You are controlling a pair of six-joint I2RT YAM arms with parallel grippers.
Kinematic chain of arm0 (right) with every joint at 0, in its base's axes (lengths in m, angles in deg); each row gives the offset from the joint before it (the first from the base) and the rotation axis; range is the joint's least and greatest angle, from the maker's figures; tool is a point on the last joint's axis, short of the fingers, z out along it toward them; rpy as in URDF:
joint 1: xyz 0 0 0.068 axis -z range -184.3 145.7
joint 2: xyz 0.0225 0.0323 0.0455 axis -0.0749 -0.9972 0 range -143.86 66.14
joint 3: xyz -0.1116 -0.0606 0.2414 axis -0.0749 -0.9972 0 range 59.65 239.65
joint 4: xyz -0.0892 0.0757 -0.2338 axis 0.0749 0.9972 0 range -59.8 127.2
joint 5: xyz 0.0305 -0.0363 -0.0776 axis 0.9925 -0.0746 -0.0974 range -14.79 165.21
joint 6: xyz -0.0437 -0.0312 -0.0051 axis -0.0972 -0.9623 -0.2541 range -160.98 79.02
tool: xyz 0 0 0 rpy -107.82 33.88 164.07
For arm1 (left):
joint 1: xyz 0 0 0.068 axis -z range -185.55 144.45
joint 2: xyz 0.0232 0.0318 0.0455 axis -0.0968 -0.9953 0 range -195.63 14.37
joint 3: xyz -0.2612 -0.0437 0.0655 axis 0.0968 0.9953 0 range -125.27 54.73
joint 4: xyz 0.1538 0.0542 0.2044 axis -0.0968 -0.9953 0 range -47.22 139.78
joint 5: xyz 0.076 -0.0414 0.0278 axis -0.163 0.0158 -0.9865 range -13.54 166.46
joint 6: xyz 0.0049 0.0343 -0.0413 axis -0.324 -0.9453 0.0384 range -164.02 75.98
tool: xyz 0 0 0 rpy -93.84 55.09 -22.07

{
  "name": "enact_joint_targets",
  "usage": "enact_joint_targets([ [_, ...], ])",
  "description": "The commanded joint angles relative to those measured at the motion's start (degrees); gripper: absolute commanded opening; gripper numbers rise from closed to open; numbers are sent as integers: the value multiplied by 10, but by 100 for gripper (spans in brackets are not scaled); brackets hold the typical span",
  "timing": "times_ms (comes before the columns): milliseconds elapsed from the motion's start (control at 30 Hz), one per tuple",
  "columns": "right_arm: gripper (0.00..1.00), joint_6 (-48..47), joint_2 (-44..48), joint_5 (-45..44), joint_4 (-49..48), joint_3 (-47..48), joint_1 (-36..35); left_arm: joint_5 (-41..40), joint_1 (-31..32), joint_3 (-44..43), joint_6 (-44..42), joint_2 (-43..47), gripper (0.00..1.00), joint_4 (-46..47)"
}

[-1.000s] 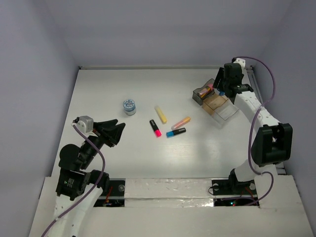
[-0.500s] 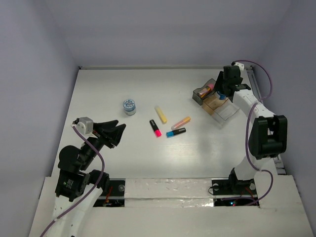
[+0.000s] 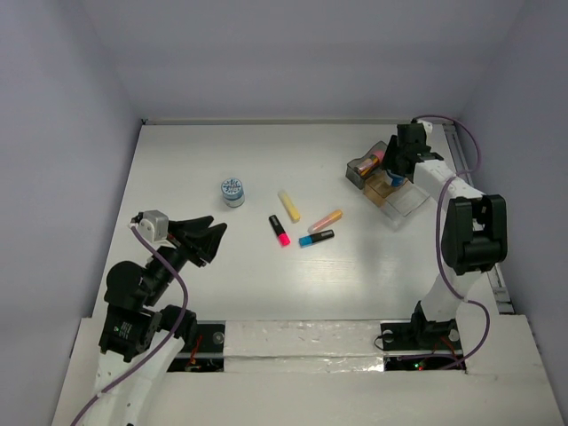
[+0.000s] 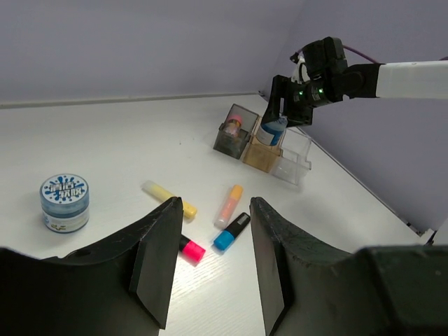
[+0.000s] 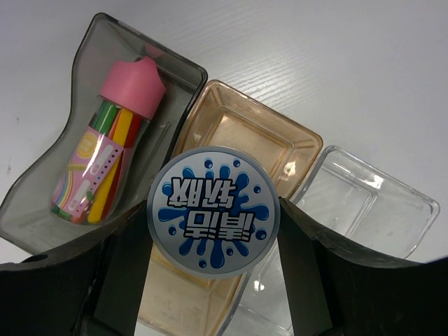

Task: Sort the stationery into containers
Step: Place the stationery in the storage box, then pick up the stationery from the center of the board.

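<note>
My right gripper (image 5: 213, 213) is shut on a round blue-white jar (image 5: 213, 210) and holds it above the amber tray (image 5: 266, 143). The smoky grey tray (image 5: 42, 182) holds the pink-capped tube of coloured sticks (image 5: 112, 147); the clear tray (image 5: 371, 203) holds nothing. In the top view the containers (image 3: 401, 206) sit at the far right under the right gripper (image 3: 396, 173). The other jar (image 3: 233, 192) stands on the table at the left. Yellow (image 3: 289, 205), orange (image 3: 326, 219), pink-black (image 3: 280, 230) and blue-black (image 3: 316, 237) highlighters lie mid-table. My left gripper (image 3: 216, 233) hangs open and holds nothing, left of them.
White walls close the table at the back and both sides. The right arm's purple cable (image 3: 461, 142) loops beside the trays. The table's near edge carries taped strips (image 3: 302, 342) between the arm bases.
The right gripper with its jar has shifted slightly left and down over the trays. The left arm has stayed in place.
</note>
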Motion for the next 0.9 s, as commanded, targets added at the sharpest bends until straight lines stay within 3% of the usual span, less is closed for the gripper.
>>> enact_joint_targets([
  [0, 48, 7, 8, -13, -51, 5, 9, 0, 3, 0, -2, -4, 40, 25],
  [133, 54, 6, 1, -9, -56, 6, 9, -1, 3, 0, -2, -7, 40, 24],
  [333, 83, 5, 2, -12, -46, 26, 9, 1, 3, 0, -2, -14, 40, 24],
  [433, 90, 2, 9, -11, -40, 36, 9, 1, 3, 0, -2, -17, 40, 24],
  [600, 91, 2, 39, 8, -32, 36, 9, -1, 3, 1, -2, -17, 40, 24],
  [633, 86, 2, 47, 44, -33, 32, 9, 0, 3, 0, -2, -16, 40, 24],
  [667, 59, 2, 55, 72, -38, 22, 9, -1, 3, 0, -2, -16, 40, 25],
  [767, 0, -5, 87, 151, -72, 0, -29, -3, 3, 0, -2, -16, 39, 23],
  [867, 0, -33, 81, 184, -90, 4, -123, -17, -3, -3, -2, -16, 25, 19],
])
